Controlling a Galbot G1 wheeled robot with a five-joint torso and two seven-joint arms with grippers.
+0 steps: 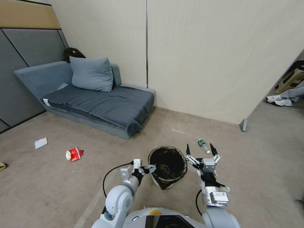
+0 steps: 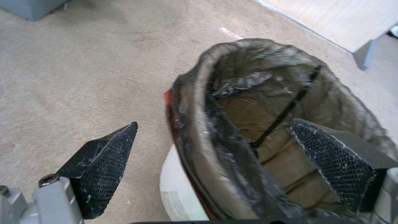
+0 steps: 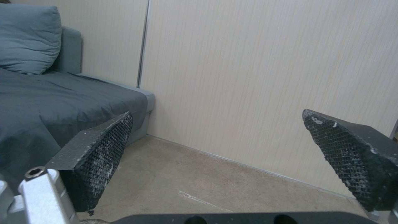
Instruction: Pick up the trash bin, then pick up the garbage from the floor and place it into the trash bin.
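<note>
Litter on the floor, from the left: a brown paper bag (image 1: pixel 2 166) at the edge of the head view, a white paper slip (image 1: pixel 41 142), then a red-and-white snack packet (image 1: pixel 73 154), all well apart from the robot. These pieces look thin, light and crushable; each is best pinched at a raised fold or edge, since a flat sheet on carpet offers little to grip.

The left gripper (image 1: pixel 150 168) sits at the left side of the trash bin (image 1: pixel 167 167). In the left wrist view its jaws stand apart and straddle the rim: one pad (image 2: pixel 104 165) is outside the wall, the other pad (image 2: pixel 335 158) is inside the opening. Neither pad visibly presses the wall, so the bin is judged not yet held.

The trash bin stands on the floor directly ahead of the robot, between the two arms. It is a small white plastic shell with a dark bag liner (image 2: pixel 232 149) folded over the rim. Judgement: light and fairly stiff, but the liner is loose and slick, so a pinch on liner alone may slip. Take hold across the rim, clamping wall and liner together; expect the bin to tilt when lifted from one side.

The right gripper (image 1: pixel 201 151) is raised to the right of the bin, jaws wide apart and holding nothing. Just beyond it, a small clear bottle (image 1: pixel 203 146) lies on the floor: rigid, smooth and liable to roll, so grasp it across the body.
</note>
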